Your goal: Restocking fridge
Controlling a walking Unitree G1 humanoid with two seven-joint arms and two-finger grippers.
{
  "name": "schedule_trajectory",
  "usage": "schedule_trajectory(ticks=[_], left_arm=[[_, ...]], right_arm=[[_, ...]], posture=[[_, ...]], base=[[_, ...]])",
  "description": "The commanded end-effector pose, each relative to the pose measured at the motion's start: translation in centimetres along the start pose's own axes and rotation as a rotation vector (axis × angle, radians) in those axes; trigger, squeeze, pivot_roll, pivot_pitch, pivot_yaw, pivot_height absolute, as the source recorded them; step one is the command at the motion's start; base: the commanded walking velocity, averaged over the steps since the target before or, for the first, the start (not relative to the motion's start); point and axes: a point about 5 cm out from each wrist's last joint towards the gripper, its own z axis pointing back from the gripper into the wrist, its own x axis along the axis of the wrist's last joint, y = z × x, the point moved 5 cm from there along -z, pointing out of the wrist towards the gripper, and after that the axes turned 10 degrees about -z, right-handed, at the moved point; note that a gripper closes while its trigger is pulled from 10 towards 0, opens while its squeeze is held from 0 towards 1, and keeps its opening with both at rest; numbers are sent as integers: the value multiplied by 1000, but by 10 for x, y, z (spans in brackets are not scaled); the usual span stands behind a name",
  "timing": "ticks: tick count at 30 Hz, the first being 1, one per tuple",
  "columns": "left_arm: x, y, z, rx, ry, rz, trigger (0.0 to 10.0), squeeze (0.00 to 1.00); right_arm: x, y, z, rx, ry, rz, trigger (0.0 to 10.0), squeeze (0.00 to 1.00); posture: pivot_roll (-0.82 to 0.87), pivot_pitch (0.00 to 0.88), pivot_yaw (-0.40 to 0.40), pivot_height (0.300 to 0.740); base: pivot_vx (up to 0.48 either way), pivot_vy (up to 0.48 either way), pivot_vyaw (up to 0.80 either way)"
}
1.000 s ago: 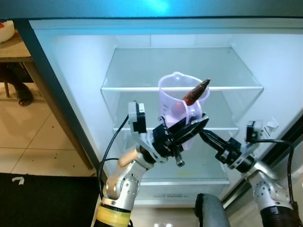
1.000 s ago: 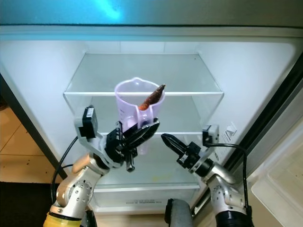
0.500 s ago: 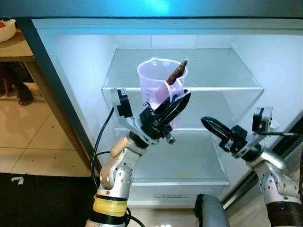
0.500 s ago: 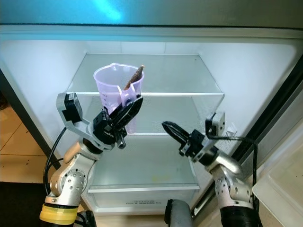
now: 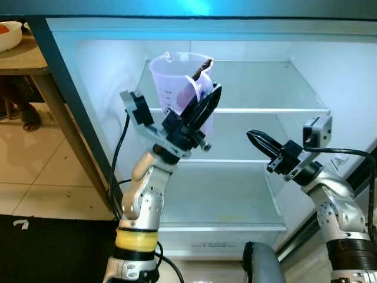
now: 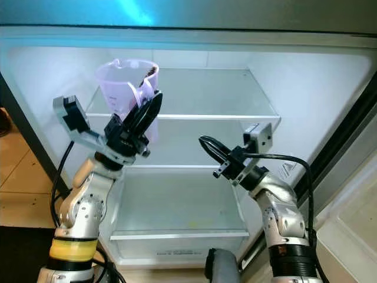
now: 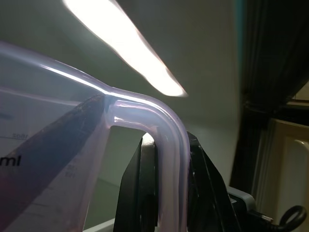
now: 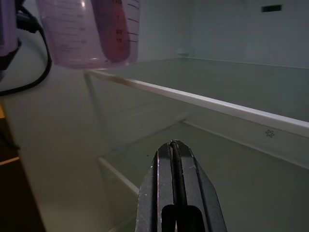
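Left end effector (image 5: 203, 112) clamped on measuring jug (image 5: 177, 73) handle, level with top fridge shelf (image 5: 265, 88). Right end effector (image 5: 257, 140) closed, empty.

jug (image 7: 58, 159): partly hidden by left end effector | dark item inside (image 5: 199, 66): mostly hidden, unidentifiable

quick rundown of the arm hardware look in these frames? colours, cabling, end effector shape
Both arms are silver metal with rounded joint housings. The left arm has a yellow band near its base and a loose black cable looping alongside. Each wrist carries a small boxy camera module. The left end effector and right end effector each have two long, tapered black fingers. A black cable also loops over the right wrist.
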Motion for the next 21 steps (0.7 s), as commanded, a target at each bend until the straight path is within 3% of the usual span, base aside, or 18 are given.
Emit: schedule_trajectory(ticks=[1, 6, 8, 14, 18, 21], left_arm=[[0, 7, -8, 22, 1, -17, 10000, 0], [-11, 16, -18, 47, 29, -8, 10000, 0], [-18, 14, -28, 13, 48, 31, 10000, 0], [-33, 7, -38, -51, 88, 84, 10000, 0], [-44, 1, -42, -117, 131, 77, 10000, 0], [-48, 7, -45, -119, 153, 54, 10000, 0]], right_arm=[[2, 2, -3, 1, 3, 28, 10000, 0], [3, 5, -6, 1, 0, 32, 10000, 0], [3, 7, -9, 6, -1, 34, 10000, 0], [6, 9, -12, 6, -7, 40, 10000, 0], [7, 10, -13, 5, -11, 43, 10000, 0], [8, 10, -13, 2, -13, 46, 10000, 0]], posture=[[-45, 42, -21, 420], [-48, 44, -19, 420], [-49, 45, -18, 420], [-54, 46, -17, 420], [-56, 46, -15, 420], [-58, 49, -14, 420]], base=[[0, 0, 0], [0, 0, 0], [0, 0, 0], [0, 0, 0], [0, 0, 0], [0, 0, 0]])
